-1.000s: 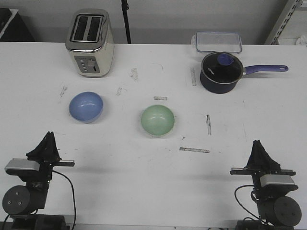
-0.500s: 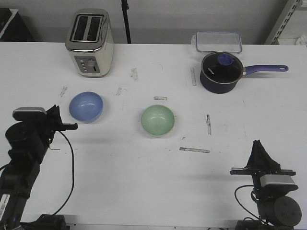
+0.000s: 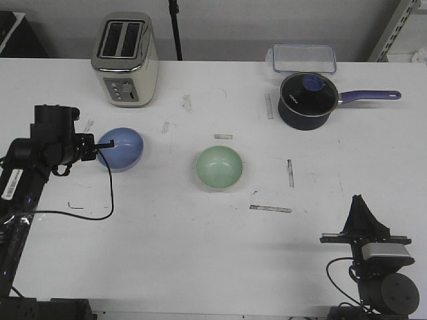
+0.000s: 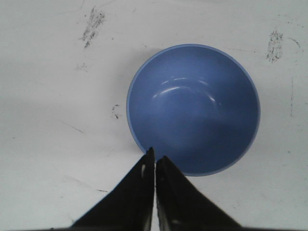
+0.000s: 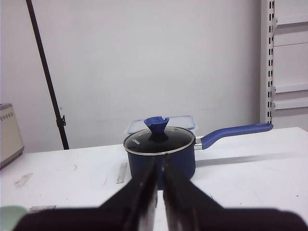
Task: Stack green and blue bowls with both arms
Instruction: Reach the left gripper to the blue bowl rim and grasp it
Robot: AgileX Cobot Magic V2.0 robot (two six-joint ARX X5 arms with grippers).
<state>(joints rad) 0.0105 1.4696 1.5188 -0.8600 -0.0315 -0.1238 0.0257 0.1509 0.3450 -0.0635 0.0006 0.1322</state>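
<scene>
— On the white table [image 3: 200, 253], where do the two bowls sit?

— Toward the left side lies the blue bowl [image 3: 121, 148], open side up, in front of the toaster [image 3: 125, 60]. The green bowl [image 3: 219, 167] sits near the middle of the table, well apart from the blue one and also upright. Neither is inside the other.

— And the left hand [image 3: 105, 143]?

— It reaches in from the left at the blue bowl's rim. From the left wrist view, the left hand [image 4: 155, 163] has its two dark fingers [image 4: 139, 192] pressed together with only a thin slit between them, tips over the near rim of the blue bowl [image 4: 195, 108]. It has hold of nothing. Whether the tips touch the rim, I cannot tell.

— The right hand [image 3: 360, 210]?

— Low at the near right corner of the table, far from both bowls. In the right wrist view the right hand [image 5: 159, 166] has its fingers [image 5: 139, 197] drawn nearly together, gripping nothing, and pointing toward the dark saucepan [image 5: 160, 154] with the blue-purple handle.

— Anything else back there?

— A clear lidded container [image 3: 301, 58] stands just behind the saucepan [image 3: 305, 100], at the far right of the table.
</scene>
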